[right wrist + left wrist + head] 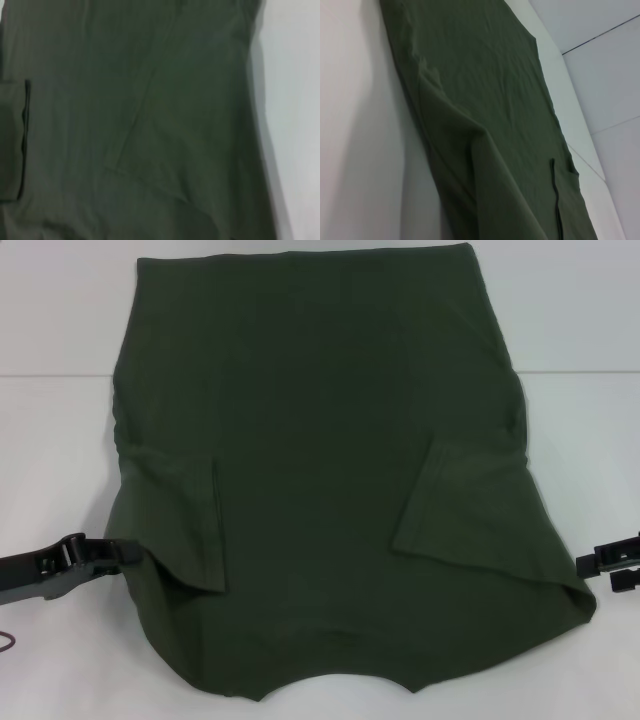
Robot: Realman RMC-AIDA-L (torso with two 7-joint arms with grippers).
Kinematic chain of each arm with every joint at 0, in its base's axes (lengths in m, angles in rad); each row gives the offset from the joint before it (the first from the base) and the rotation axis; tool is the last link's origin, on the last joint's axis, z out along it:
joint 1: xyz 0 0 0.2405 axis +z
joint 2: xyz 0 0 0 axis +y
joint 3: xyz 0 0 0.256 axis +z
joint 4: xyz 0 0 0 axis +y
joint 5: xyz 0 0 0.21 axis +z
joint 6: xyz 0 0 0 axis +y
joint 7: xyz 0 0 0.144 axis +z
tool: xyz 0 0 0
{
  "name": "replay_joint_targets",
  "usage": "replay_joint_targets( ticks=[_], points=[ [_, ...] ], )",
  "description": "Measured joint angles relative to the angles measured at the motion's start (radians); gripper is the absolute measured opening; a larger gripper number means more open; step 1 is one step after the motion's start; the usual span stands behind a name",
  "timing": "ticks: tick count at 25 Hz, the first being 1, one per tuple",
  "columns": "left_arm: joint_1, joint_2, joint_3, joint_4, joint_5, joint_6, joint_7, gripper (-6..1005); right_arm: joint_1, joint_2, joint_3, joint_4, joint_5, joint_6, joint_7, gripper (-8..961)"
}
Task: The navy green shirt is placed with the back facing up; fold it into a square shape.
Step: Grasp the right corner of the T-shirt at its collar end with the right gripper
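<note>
Bright even overhead light, table [60, 460] near overexposed; shirt [320, 440] dark, low-contrast; right wrist view soft, blurred.

The navy green shirt [320, 470] is soft, matt cloth with small wrinkles. Under the shirt, the table [60, 470] looks smooth and white. Beside the shirt, the left gripper [125, 552] looks like hard black plastic.

We can read no text, label, brand, number or sign in any of the three views. The navy green shirt [320, 440] shows us only plain fabric, with no lettering or tag on its upper side.
</note>
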Motion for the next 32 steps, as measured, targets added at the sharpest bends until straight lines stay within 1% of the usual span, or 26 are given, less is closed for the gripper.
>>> replay_joint_targets(
  ticks=[3, 11, 13, 18, 22, 23, 32],
  points=[
    [0.000, 0.000, 0.000, 0.000, 0.000, -0.002, -0.001, 26, 0.007, 0.003, -0.005, 0.016, -0.001, 0.014, 0.007, 732],
    [0.000, 0.003, -0.001, 0.000, -0.014, -0.002, -0.001, 26, 0.013, -0.001, -0.015, 0.021, -0.005, 0.023, 0.020, 732],
    [0.000, 0.003, -0.002, 0.000, -0.014, -0.002, -0.001, 27, 0.014, 0.001, -0.030, 0.021, -0.006, 0.036, 0.021, 733],
    [0.000, 0.003, -0.002, 0.000, -0.015, -0.002, -0.005, 26, 0.015, 0.023, -0.089, 0.015, -0.006, 0.091, 0.010, 733],
    [0.000, 0.003, -0.002, 0.000, -0.015, -0.002, -0.007, 26, 0.015, 0.038, -0.100, 0.013, -0.006, 0.116, -0.005, 732],
    [0.000, 0.003, -0.002, 0.000, -0.015, -0.002, -0.008, 26, 0.015, 0.044, -0.101, 0.016, -0.006, 0.125, -0.010, 731],
    [0.000, 0.002, -0.001, 0.000, -0.023, -0.002, -0.008, 27, 0.008, 0.056, -0.105, 0.021, -0.006, 0.136, -0.010, 731]
  ],
)
